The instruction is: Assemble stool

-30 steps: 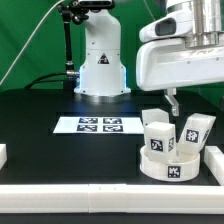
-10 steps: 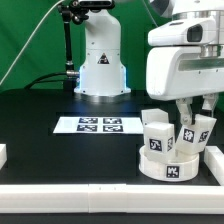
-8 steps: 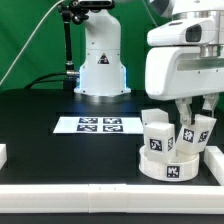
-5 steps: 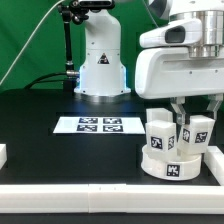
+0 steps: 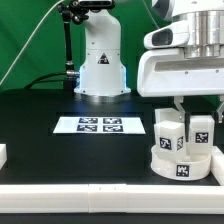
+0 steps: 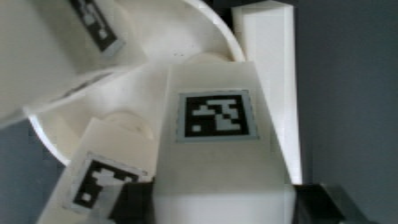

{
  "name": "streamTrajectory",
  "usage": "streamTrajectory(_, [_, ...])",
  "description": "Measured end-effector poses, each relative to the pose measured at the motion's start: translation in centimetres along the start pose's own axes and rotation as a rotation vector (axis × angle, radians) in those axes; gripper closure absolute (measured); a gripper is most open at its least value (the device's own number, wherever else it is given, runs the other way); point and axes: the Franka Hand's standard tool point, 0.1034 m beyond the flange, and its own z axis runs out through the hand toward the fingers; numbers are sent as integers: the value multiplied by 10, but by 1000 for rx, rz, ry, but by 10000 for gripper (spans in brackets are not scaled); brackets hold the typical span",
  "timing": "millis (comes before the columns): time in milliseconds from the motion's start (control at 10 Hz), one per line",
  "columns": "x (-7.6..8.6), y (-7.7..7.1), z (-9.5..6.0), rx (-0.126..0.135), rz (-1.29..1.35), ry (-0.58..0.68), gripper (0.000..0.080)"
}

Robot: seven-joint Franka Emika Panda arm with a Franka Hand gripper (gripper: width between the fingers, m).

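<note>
Robotics lab from what I see: black tabletop (image 5: pixel 60 150) with white edging, green backdrop curtain (image 5: pixel 30 40), white robot arm base (image 5: pixel 100 60), cables, marker board (image 5: pixel 99 125) with printed tags.

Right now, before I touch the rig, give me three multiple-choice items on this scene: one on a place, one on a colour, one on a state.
1. Where does the marker board lie relative to the seat?
A. to the exterior view's left
B. to the exterior view's right
C. on top of it
2. What colour is the table?
A. white
B. black
C. red
3. The end effector is:
A. open above the marker board
B. shut on a leg
C. out of view

Answers:
1 A, the board sits left of the disc.
2 B, its bare surface is black.
3 B, the fingers pinch an upright leg on the seat.
</note>
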Motion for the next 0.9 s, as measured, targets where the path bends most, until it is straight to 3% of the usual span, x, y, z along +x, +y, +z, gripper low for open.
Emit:
streamTrajectory(500, [0,2,0,6,291,-4,463])
streamTrajectory(900, [-5,-1,0,24,825,-30,463])
